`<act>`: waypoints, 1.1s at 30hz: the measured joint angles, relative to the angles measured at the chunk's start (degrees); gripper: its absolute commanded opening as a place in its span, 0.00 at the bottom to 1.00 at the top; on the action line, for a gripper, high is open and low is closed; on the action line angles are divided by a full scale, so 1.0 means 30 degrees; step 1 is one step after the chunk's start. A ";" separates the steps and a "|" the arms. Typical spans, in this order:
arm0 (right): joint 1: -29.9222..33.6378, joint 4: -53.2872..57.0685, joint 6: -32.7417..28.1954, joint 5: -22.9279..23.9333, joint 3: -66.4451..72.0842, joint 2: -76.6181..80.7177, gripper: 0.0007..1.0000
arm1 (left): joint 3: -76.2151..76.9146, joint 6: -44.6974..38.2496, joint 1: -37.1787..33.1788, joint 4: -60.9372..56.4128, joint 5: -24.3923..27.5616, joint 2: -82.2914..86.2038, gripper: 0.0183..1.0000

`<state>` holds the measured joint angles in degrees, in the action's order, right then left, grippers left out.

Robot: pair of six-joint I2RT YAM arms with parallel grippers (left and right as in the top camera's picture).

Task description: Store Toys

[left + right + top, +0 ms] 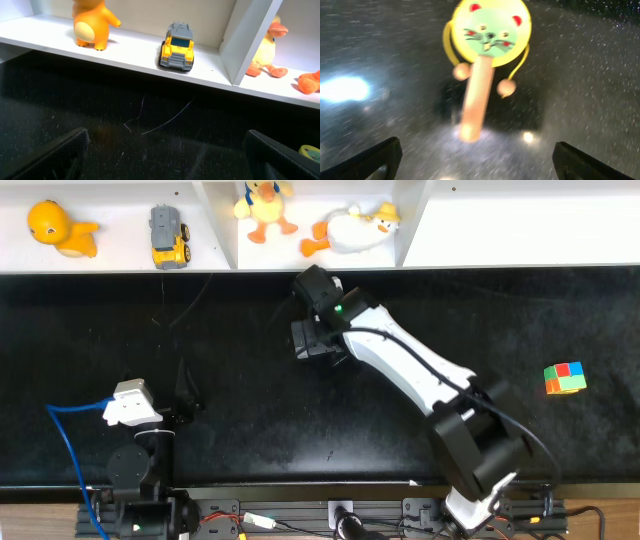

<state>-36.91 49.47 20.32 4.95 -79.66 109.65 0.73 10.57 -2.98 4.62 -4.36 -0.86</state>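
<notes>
We found the right tool [476, 147] standing over the black worktop [250, 420] near its far edge, just short of the white shelf [520, 260]. Its two fingers were spread wide apart and held nothing. Beneath it lay a rattle drum [482, 70], flat on the worktop: a round yellow-rimmed head with a pale green cat face, two small wooden beads on yellow cords at its sides, and a plain wooden handle that pointed back toward the tool. The fingers stood to either side of the handle's end and did not touch it.

The left tool [166, 134] sat close to its own base at the worktop's left, facing the shelf. Its fingers were also wide apart and empty.

In the shelf's left compartment we saw an orange figure [90, 25] standing upright and, beside it but apart, a yellow truck [177, 47] with a grey top. A white divider separated them from the middle compartment, where a yellow plush duck [265, 208] sat next to a white plush duck [355, 230] lying on its side. A coloured cube [565, 377] rested on the worktop far to the right, well apart from both tools.
</notes>
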 measured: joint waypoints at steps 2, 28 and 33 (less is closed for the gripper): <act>0.0153 -0.0073 -0.0270 0.0000 -0.0211 0.0437 1.00 | 0.0000 0.0000 0.0000 0.0000 0.0000 0.0000 1.00; 0.0146 -0.1056 -0.0335 -0.0911 -0.0685 0.1923 0.48 | 0.0000 0.0000 0.0000 0.0000 0.0000 0.0000 1.00; 0.0146 -0.1064 0.0146 -0.1020 -0.0699 0.1953 0.37 | 0.0000 0.0000 0.0000 0.0000 0.0000 0.0000 1.00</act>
<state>-36.47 46.28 20.75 1.89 -81.76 115.50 0.73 10.57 -2.98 4.62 -4.36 -0.86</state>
